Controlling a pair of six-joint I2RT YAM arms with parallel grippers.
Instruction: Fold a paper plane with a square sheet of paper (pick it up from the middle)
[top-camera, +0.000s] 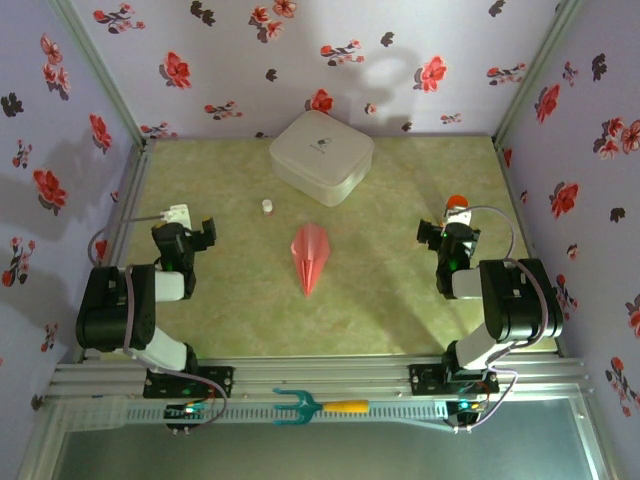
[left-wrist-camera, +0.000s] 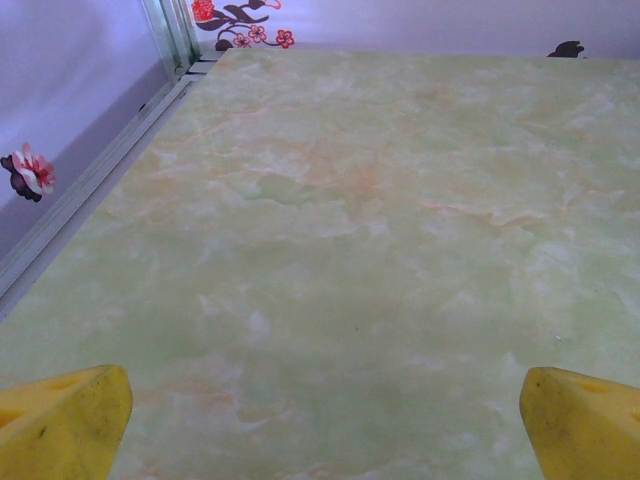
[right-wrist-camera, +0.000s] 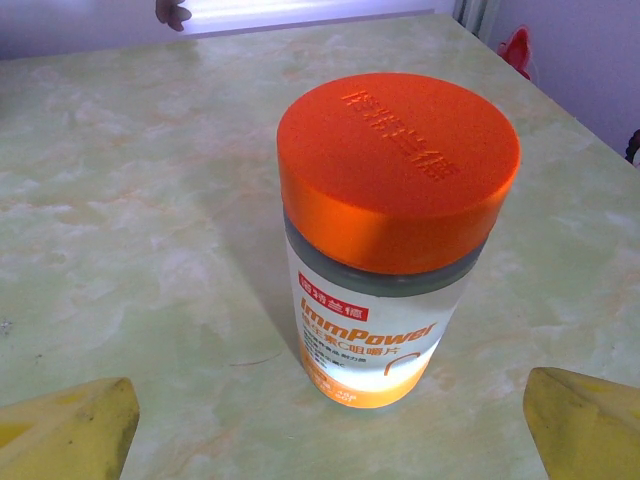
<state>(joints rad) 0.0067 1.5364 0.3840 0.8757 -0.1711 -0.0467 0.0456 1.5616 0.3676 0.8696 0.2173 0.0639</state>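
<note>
Left hand (left-wrist-camera: 320, 425) and right hand (right-wrist-camera: 330, 432) gape empty; orange-capped bottle (right-wrist-camera: 395, 230) before the right; paper plane (top-camera: 311, 256) lies between

"ImmPower" in orange on the label of the orange-capped bottle (right-wrist-camera: 390, 250) — cap's embossed characters unreadable

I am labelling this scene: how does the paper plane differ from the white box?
The plane is pink-red; the box is white. The plane is slim and pointed; the box is broad with rounded corners. The plane lies mid-table; the box sits farther back. Both rest on the table, apart.
</note>
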